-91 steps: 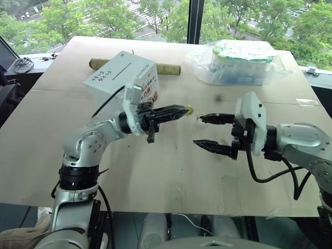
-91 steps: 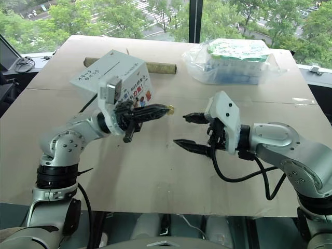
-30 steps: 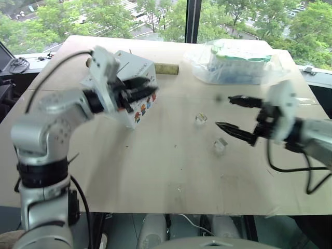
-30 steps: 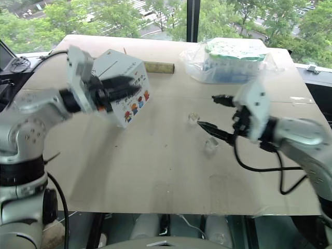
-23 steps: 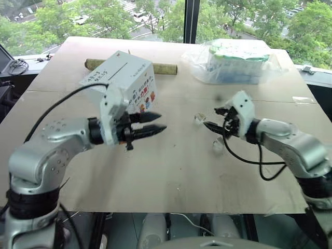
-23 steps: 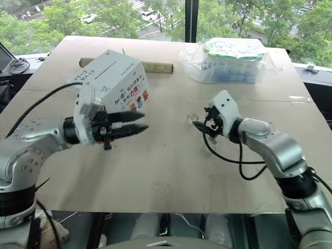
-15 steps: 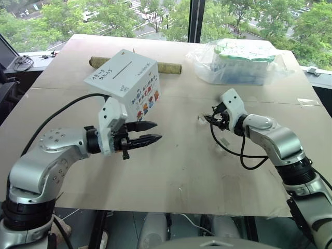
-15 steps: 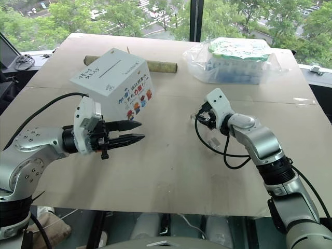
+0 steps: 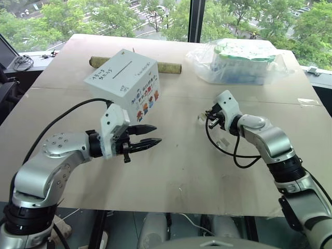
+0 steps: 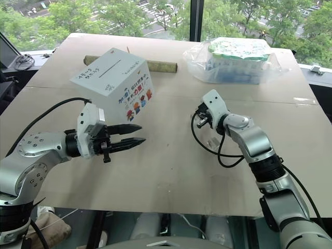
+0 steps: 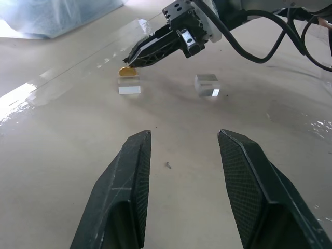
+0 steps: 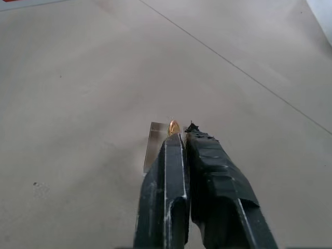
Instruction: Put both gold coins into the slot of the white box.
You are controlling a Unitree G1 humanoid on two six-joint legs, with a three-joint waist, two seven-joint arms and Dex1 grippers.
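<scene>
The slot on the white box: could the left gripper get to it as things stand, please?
Probably yes. The slot lies on the white box's upward face with nothing over it, and the left gripper, open and holding nothing, hangs just in front of the box with bare table between.

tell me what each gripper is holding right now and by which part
The right gripper is all but shut, holding nothing; a gold coin stands on a clear holder just beyond a fingertip. The left gripper is open, holding nothing.
</scene>
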